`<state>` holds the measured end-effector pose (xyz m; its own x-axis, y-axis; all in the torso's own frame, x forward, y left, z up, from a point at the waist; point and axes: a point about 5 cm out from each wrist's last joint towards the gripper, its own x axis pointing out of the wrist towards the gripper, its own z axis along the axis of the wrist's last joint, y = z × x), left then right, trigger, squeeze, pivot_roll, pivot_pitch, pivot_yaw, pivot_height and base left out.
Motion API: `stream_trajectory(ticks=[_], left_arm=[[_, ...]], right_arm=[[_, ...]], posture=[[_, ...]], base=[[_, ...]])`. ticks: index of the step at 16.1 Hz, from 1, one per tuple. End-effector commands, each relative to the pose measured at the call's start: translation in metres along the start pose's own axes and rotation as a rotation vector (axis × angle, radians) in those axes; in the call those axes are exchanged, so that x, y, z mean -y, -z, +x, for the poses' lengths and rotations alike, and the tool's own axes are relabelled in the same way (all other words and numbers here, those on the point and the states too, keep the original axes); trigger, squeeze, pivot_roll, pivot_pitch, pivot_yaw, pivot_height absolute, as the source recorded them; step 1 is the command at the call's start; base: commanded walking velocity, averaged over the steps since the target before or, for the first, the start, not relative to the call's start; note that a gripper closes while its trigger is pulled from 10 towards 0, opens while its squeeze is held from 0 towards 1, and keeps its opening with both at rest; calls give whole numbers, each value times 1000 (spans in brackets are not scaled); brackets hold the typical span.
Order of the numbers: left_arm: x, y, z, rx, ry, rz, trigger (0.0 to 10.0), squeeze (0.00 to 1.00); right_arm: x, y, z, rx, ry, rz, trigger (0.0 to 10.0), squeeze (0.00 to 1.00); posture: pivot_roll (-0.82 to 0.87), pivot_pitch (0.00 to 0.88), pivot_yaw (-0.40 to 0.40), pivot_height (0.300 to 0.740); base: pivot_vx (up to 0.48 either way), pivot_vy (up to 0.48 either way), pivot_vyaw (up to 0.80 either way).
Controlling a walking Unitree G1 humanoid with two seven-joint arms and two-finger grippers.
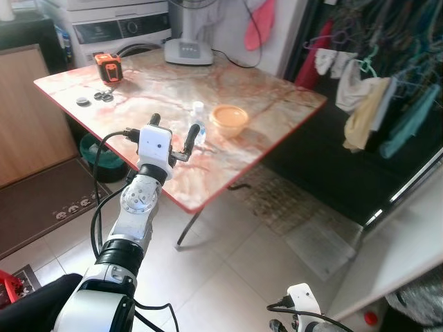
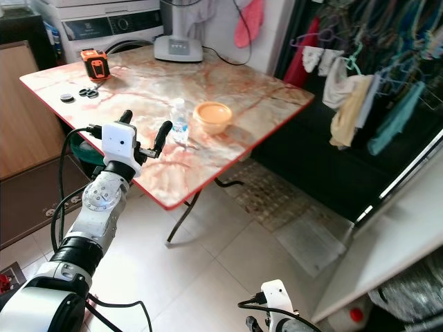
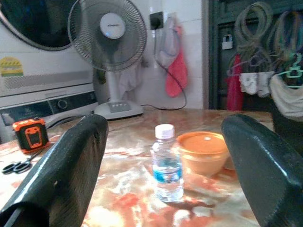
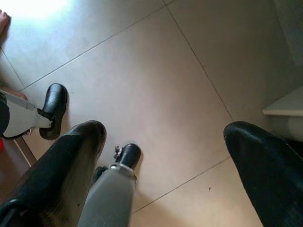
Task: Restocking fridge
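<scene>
A small clear water bottle with a white cap and blue label stands upright on the marble-patterned table. Beside it, on its right, sits an orange lidded bowl. My left gripper is raised over the table's near edge, open, with its black fingers pointing at the bottle and a short gap still between them. In the left wrist view the bottle stands centred between the two fingers, with the bowl just behind it. My right gripper hangs low over the tiled floor, open and holding nothing.
On the table's far side are a white fan, an orange tape measure, scissors and a dark round lid. A washing machine stands behind. Clothes hang at the right. A white counter edge is at the right.
</scene>
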<state>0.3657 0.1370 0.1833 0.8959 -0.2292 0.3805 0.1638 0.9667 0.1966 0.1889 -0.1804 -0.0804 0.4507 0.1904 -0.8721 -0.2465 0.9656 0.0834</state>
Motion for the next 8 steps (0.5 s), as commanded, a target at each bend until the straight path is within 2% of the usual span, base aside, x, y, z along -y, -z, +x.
stream_trajectory(ticks=[1,8], left_arm=[[0,-4,2,18,-8,-3,10000,0],[0,-5,2,18,-12,-3,10000,0]], right_arm=[[4,-2,-1,5,10,1,10000,0],[4,-3,-1,4,10,-2,10000,0]], posture=[[-28,0,-125,740],[-28,0,-129,740]], base=[[315,0,0],[316,0,0]])
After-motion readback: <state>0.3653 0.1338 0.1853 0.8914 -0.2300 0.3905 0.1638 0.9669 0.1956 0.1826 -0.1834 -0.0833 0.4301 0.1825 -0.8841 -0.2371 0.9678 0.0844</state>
